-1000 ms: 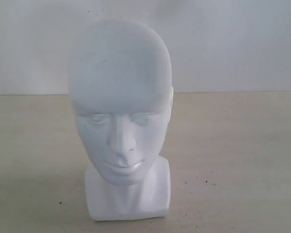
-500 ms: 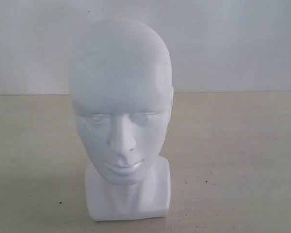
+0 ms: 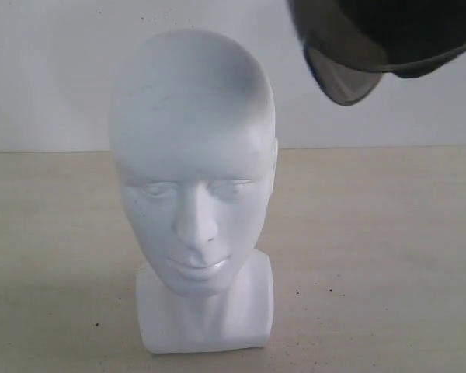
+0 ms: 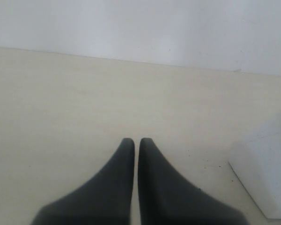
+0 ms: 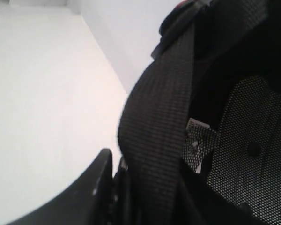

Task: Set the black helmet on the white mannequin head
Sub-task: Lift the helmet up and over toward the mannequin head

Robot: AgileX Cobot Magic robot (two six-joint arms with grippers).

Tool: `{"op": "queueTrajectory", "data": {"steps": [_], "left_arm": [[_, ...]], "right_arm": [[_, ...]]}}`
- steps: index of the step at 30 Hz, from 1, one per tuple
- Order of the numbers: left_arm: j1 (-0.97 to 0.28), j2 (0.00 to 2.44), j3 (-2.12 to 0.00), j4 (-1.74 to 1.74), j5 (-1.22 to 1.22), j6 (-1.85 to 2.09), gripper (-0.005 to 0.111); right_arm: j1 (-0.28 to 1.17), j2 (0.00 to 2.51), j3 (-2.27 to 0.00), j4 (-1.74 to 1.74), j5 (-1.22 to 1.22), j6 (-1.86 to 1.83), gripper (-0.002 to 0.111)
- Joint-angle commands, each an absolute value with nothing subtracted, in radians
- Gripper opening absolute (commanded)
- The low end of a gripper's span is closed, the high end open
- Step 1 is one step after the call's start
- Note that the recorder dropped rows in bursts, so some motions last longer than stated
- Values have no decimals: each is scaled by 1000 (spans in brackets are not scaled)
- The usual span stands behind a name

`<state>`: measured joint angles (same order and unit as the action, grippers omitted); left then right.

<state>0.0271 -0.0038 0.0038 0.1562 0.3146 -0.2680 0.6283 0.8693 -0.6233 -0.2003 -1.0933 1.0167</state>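
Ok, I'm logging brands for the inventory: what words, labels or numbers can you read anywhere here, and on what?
No legible text anywhere.
A small white tag inside the black helmet: too small and blurred to read.
The white mannequin head: no markings visible.

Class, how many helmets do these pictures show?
1: a round matte-black helmet with smoky visor, aloft at upper right of the glossy white mannequin head. None seems hidden.

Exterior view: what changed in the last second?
The black helmet came in at the top right, higher than the white head and off to its side, not touching it. The head stayed put on the table, still bare.
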Motion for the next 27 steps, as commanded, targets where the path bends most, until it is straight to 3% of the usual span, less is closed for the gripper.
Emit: {"op": "queueTrajectory", "data": {"steps": [1, 19, 27], "left_arm": [[30, 0, 0, 156, 306, -267, 5], [30, 0, 0, 156, 306, -267, 5], [30, 0, 0, 156, 306, -267, 5]], "right_arm": [[628, 926, -797, -354, -1221, 1113, 0], [628, 1123, -999, -409, -1221, 1294, 0], [767, 1257, -1140, -386, -1221, 1298, 0]]}}
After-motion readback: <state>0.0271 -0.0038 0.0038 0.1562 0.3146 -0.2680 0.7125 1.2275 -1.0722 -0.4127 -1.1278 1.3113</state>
